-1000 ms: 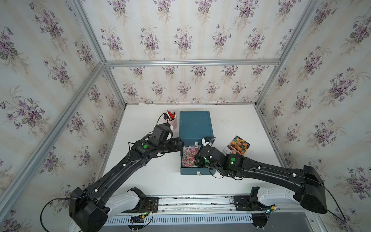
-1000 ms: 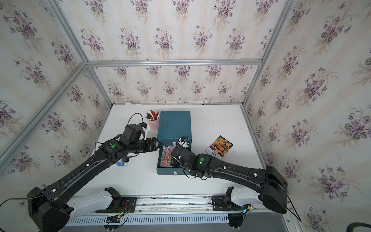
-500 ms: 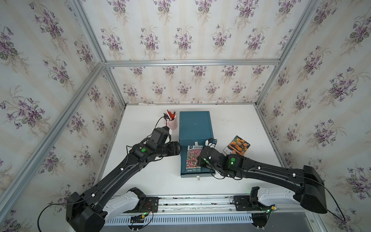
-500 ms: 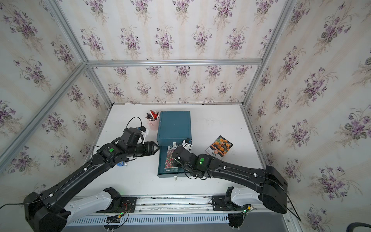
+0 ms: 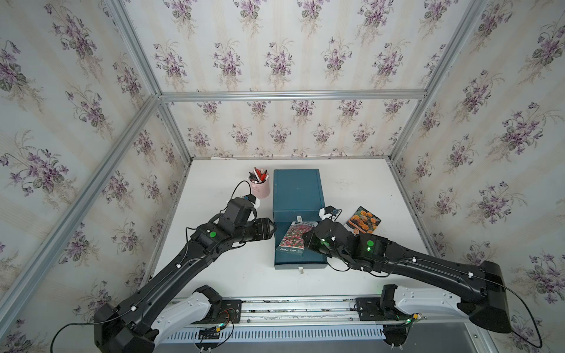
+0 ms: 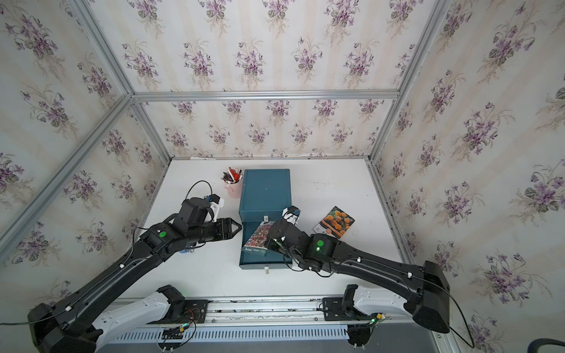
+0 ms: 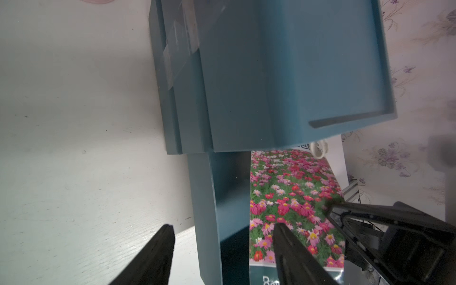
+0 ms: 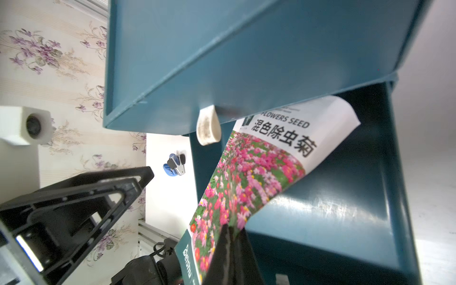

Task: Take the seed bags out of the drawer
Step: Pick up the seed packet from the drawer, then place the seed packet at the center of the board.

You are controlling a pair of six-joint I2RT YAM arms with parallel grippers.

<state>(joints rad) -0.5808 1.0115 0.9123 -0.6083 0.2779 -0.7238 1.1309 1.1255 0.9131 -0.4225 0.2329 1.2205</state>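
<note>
The right gripper (image 8: 232,233) was clamped on a flat, glossy flower-field seed packet (image 8: 251,172), pink and red blooms on green. Its black fingers (image 8: 222,251) were pressed together over one long edge, close to the dark green band at the packet's end. The packet sat tilted and slightly bowed above the floor of the pulled-out teal drawer (image 8: 345,197), with its white title end tucked under the front of the teal box-shaped cabinet (image 5: 298,189), just beside a small white knob (image 8: 208,128).

In both top views the packet (image 5: 292,238) (image 6: 258,237) lay slantwise within the drawer's walls (image 5: 298,264), with the right gripper (image 5: 304,237) at its right edge.

The left gripper (image 7: 223,228) had its fingers apart and held nothing. In the left wrist view the drawer's left wall showed between them, one finger (image 7: 162,241) over the white tabletop (image 5: 229,269) and the other over the packet's near end (image 7: 291,192); I could not tell whether they touched. In a top view its tips (image 5: 272,227) stood just beside the drawer's left wall.

A second glossy orange-bloom packet (image 5: 363,220) lay flat on the table to the right of the cabinet, apart from both grippers. A pink cup of pens (image 5: 261,189) stood against the cabinet's left side, and a blue staple remover (image 8: 175,164) lay on the table left of the drawer.
</note>
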